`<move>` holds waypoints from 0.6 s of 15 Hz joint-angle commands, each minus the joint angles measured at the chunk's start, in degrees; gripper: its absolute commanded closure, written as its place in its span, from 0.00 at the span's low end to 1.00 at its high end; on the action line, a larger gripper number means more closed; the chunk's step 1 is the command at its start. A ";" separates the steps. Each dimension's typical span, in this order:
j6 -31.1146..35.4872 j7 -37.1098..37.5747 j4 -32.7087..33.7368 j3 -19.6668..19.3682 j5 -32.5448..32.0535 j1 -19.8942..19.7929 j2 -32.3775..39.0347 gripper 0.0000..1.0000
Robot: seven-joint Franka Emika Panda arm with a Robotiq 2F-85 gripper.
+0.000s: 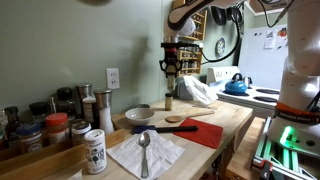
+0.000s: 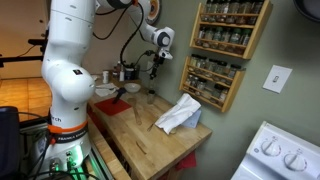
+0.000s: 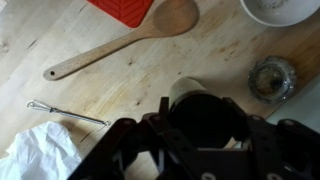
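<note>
My gripper (image 1: 171, 66) hangs above the wooden counter (image 1: 230, 118), shut on a dark cylindrical bottle (image 3: 205, 118) with a pale end that points down at the board. In the wrist view the bottle fills the space between the black fingers (image 3: 120, 140). A small clear glass (image 1: 168, 101) stands on the counter right below the held bottle; in the wrist view the glass (image 3: 272, 78) lies to the right of the bottle. In an exterior view the gripper (image 2: 152, 66) is above that glass (image 2: 150, 99).
A wooden spoon (image 3: 120, 45) and a red mat (image 3: 125, 10) lie beyond the gripper, beside a white bowl (image 3: 280, 8). A thin metal whisk (image 3: 65, 112) and a crumpled white cloth (image 2: 178, 115) lie nearby. Spice jars (image 1: 55, 125), a napkin with a metal spoon (image 1: 145, 150) and a wall spice rack (image 2: 225, 50) surround the board.
</note>
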 commanded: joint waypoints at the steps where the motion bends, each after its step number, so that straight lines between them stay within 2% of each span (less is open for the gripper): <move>1: 0.66 0.97 1.43 -0.88 -0.31 1.03 1.92 0.70; 9: 3.54 1.28 0.86 -1.32 -0.14 1.45 3.07 0.70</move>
